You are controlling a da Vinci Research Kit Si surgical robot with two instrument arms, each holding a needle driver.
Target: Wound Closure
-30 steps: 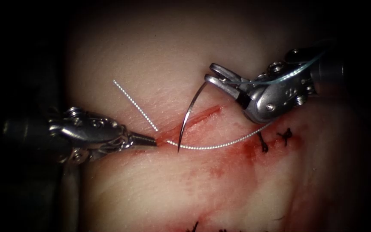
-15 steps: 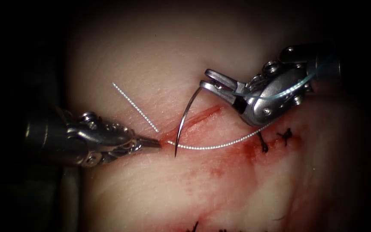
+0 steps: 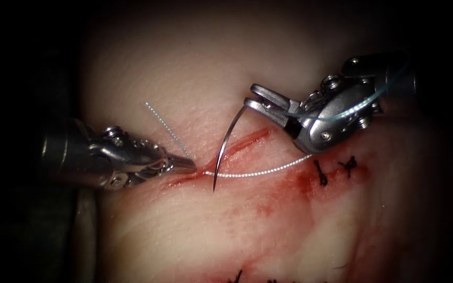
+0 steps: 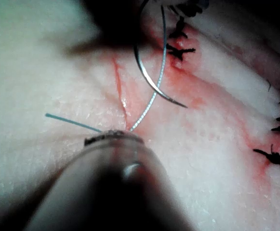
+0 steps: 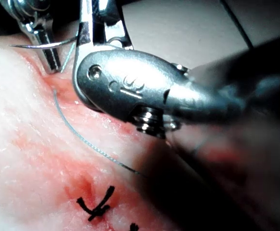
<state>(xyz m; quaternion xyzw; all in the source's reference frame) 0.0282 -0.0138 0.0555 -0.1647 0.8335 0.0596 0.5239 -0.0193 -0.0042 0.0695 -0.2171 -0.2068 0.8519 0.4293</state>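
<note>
- The needle hangs clear of the tissue. Its blunt end is pinched in your right tool; the curve drops toward you and the point hovers just above the surface on the near side of the cut, not in it.
- The thread runs from under the right tool leftward across the cut to the spot where your left tool sits. A short free tail stands up from that spot, going far and left.
- Left tool: jaws pressed together at the left end of the cut, at the thread's exit. Whether they pinch thread or tissue edge I cannot tell; in the left wrist view the shaft hides the tip.
- Right tool: jaws clamped on the needle near its tail end, well back from the point. A pale strand crosses its wrist.
- Judgement: with the grip that far back the point has long leverage, so rotate with the wrist along the curve rather than pushing.
- Judgement: keep the point off the thread loop lying just beside it.
- Two finished dark stitches lie right of the needle; red fluid stains the near tissue.
</note>
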